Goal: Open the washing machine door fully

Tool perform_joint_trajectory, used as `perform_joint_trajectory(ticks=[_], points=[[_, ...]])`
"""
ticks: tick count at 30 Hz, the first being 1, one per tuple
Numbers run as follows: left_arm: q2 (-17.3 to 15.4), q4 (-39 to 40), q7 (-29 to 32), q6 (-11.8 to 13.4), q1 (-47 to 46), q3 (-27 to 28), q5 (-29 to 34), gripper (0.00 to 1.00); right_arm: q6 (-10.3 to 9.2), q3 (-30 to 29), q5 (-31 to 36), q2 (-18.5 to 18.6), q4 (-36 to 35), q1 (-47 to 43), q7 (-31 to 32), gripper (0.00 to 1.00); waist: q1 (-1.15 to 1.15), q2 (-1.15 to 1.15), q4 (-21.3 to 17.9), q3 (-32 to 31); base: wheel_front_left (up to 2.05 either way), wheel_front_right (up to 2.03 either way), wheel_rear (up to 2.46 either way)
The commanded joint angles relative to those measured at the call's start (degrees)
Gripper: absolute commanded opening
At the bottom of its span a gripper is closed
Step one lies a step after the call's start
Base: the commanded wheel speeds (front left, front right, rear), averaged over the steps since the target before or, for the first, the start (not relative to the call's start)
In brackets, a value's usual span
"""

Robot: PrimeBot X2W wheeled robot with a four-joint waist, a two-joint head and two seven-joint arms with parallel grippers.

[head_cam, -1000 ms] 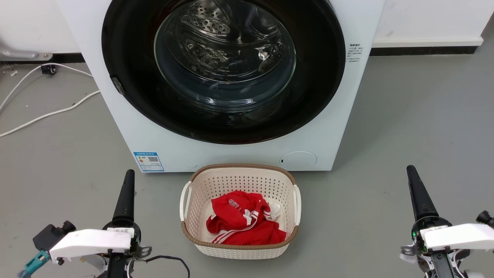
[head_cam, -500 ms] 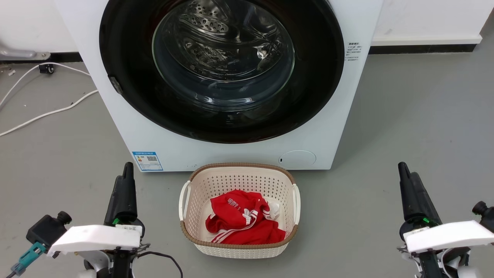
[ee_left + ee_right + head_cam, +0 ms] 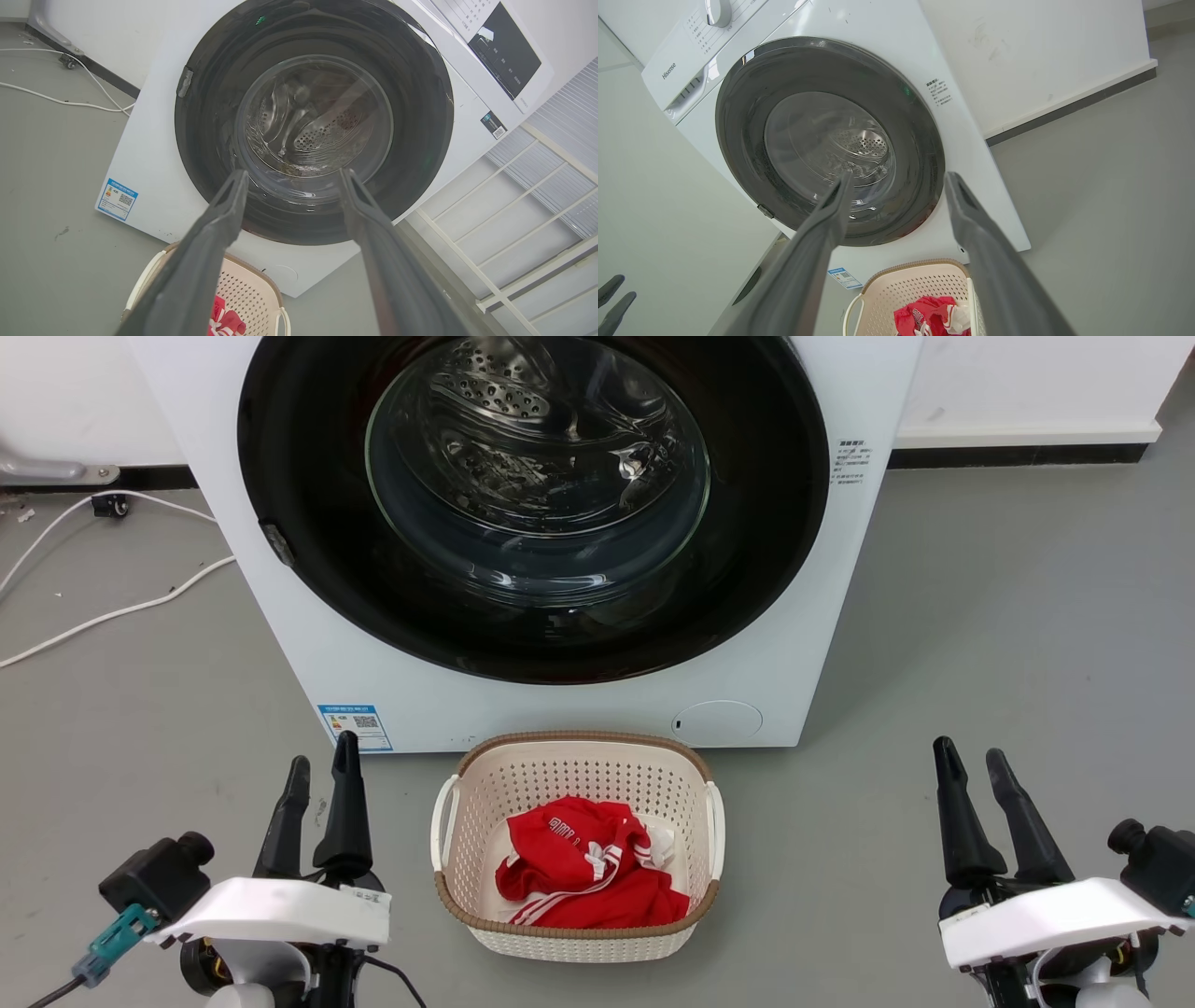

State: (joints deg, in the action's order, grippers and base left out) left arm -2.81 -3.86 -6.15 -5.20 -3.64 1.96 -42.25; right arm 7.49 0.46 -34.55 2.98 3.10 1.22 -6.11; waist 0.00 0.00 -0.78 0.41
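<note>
Washing machine door [image 3: 534, 499] flush, upright, facing outward

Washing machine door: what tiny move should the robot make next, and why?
Probably raise the open left tool toward the small grey tab at the left edge of the washing machine door; the door looks shut, and that tool sits low, touching nothing.

The left gripper [image 3: 323, 751] and right gripper [image 3: 969, 749] have long, tapered black fingers [image 3: 345, 803]. White angular wrist shells [image 3: 280, 910] sit behind them. A teal plug [image 3: 112, 933] hangs at the left.
</note>
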Motion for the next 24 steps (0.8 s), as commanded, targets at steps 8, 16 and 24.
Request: perform_joint_trajectory(ticks=[8,16,24], points=[[-0.2,0.8,-1.8,0.8,0.4,-1.3,9.1,1.0,0.0,0.0,7.4,0.0,-0.8,-0.3,-1.1,1.0,0.0,0.0,0.0,0.0,0.0,0.0,0.0],[-0.4,-0.1,-2.9,1.4,0.6,-2.2,15.7,1.0,0.0,0.2,12.6,0.0,-1.1,-0.7,-1.2,1.0,0.0,0.0,-0.1,0.0,0.0,0.0,0.0],[-1.0,-0.5,-4.1,2.2,0.8,-3.4,21.4,1.0,0.0,-0.2,16.9,0.0,-1.4,-1.3,-1.0,1.0,0.0,0.0,-0.1,-0.1,0.0,0.0,0.0]])
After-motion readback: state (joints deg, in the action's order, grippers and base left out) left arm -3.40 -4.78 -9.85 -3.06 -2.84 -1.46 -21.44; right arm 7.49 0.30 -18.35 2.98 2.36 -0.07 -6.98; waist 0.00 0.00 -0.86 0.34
